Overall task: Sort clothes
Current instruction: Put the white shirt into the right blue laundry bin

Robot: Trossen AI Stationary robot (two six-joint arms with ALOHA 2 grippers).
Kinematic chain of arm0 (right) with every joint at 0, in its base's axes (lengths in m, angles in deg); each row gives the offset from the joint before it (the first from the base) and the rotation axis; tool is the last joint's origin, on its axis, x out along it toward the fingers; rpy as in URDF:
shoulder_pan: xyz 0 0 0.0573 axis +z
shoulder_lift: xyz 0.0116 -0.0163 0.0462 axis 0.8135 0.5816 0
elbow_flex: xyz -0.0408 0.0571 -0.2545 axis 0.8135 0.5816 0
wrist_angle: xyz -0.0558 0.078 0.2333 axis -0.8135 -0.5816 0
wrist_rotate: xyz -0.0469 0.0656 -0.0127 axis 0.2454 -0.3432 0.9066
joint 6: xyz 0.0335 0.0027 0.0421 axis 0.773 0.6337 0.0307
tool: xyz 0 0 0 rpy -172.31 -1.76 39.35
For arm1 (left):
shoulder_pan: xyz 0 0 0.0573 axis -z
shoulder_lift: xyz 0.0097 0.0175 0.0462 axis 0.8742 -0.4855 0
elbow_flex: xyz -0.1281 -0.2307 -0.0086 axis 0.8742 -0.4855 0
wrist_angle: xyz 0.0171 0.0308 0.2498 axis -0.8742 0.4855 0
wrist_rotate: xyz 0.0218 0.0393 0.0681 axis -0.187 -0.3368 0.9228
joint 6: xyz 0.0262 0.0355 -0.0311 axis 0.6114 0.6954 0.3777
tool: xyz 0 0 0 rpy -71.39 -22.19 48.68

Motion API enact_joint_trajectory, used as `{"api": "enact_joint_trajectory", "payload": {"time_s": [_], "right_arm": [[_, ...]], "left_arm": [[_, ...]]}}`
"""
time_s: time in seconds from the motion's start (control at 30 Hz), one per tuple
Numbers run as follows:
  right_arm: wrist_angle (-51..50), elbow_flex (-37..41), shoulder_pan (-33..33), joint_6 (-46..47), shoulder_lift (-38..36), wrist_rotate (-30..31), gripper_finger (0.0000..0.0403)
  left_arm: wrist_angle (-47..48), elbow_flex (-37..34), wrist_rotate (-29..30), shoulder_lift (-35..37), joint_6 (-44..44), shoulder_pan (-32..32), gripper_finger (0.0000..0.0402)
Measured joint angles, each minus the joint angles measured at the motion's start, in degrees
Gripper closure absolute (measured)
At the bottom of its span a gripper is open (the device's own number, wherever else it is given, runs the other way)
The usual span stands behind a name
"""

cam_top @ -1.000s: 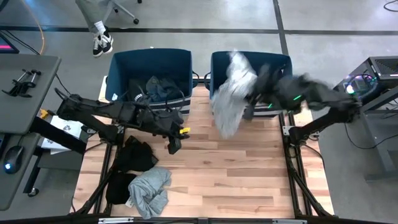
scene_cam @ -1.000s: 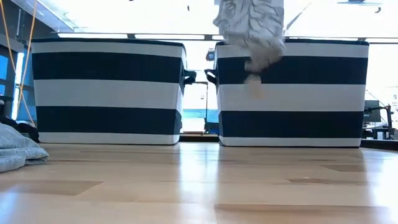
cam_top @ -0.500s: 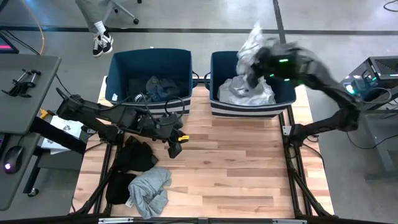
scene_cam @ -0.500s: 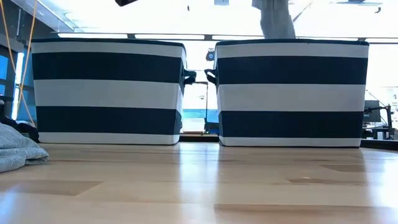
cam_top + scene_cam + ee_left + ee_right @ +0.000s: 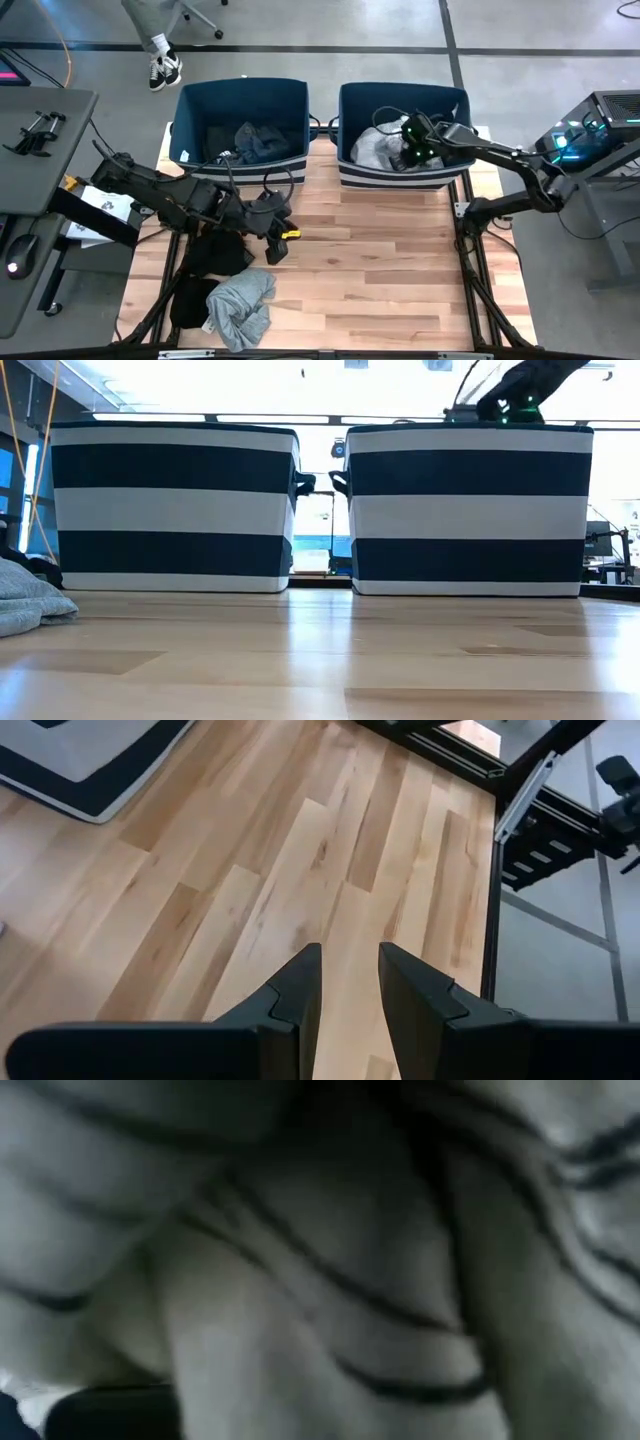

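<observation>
A grey-white patterned garment (image 5: 378,148) lies in the right navy bin (image 5: 345,130); it fills the right wrist view (image 5: 320,1260). My right gripper (image 5: 412,150) is down in that bin, right at the garment. My left gripper (image 5: 274,250) hovers slightly open and empty over bare wood (image 5: 350,870), beside a black garment (image 5: 215,250) lying on the table. A grey garment (image 5: 240,305) and another black one (image 5: 185,300) lie at the near left. Dark garments (image 5: 255,140) lie in the left bin (image 5: 185,120).
The two striped bins (image 5: 170,510) (image 5: 465,510) stand side by side at the table's far edge. The grey garment shows at the low view's left (image 5: 25,605). Bare wood (image 5: 380,270) lies across the middle and right. A person's legs (image 5: 160,60) stand beyond the left bin.
My right gripper has carried the grey-white patterned garment, hanging below it, from above the table's far part to over the right bin and gone down into it; the garment now lies in the bin. My left gripper has gone a little toward the near edge.
</observation>
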Motion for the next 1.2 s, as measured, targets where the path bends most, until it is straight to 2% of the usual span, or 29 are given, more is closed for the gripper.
{"api": "enact_joint_trajectory", "payload": {"time_s": [0.17, 0.27, 0.37, 0.47, 0.53, 0.67, 0.77, 0.87, 1.1, 1.2], "right_arm": [[-8.02, -6.11, -2.59, -2.84, 0.25, -6.95, 0.0268], [-17.51, -14.88, -3.81, -5.53, 0.25, -8.20, 0.0208], [-29.80, -24.19, -5.11, -6.11, 0.25, -8.15, 0.0168], [-39.19, -32.61, -6.16, -5.23, 0.22, -7.75, 0.0157], [-41.48, -37.11, -6.41, -5.07, 0.16, -5.86, 0.0156], [-32.37, -40.83, -5.53, -7.43, -0.65, -3.24, 0.0156], [-20.05, -38.08, -5.16, -7.95, -0.97, -4.22, 0.0162], [-12.36, -31.38, -5.40, -6.18, -0.35, -4.47, 0.0189], [2.74, -6.63, -5.21, -0.45, 1.89, -5.55, 0.0271], [10.83, 0.96, -5.74, 1.90, 3.42, -5.57, 0.0291]], "left_arm": [[0.04, 0.00, -0.01, 0.00, 0.02, 0.40, 0.0316], [0.04, 0.00, -0.01, 0.00, 0.02, 0.40, 0.0316], [0.04, 0.00, -0.02, 0.00, 0.02, 0.40, 0.0316], [0.02, 0.00, 0.00, 0.00, 0.00, 0.40, 0.0316], [0.04, 0.00, 0.00, 0.00, -0.02, 0.40, 0.0316], [0.04, 0.00, 0.00, 0.00, -1.29, 0.40, 0.0316], [0.03, 0.00, -0.01, 0.00, -2.25, 0.40, 0.0316], [0.04, 0.00, -0.23, 0.00, -3.96, 0.41, 0.0316], [0.15, 0.00, -1.68, 0.00, -8.47, 2.53, 0.0316], [0.47, 0.00, -1.51, 0.00, -9.37, 3.69, 0.0316]]}}
